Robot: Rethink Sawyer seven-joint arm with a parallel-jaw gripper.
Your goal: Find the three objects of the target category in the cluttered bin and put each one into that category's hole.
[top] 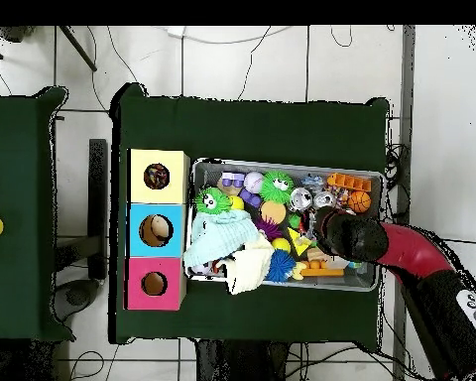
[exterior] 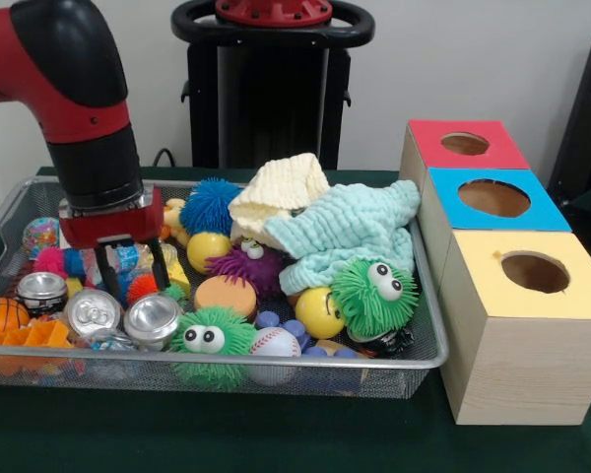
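The gripper (exterior: 131, 266) hung in the wire bin's (exterior: 428, 335) left part, its dark fingers (exterior: 106, 271) spread, with crushed silver cans (exterior: 150, 320) lying just in front and below

looks like a robotics lab: a green-covered table (top: 252, 129) on a pale tiled floor (top: 232, 60) with loose cables (top: 252, 38) trailing across it, a red and black robot arm (exterior: 74, 99) over a wire bin (exterior: 428, 325) of toys, and three wooden boxes (exterior: 517, 325) with coloured tops and round holes set up like a test.
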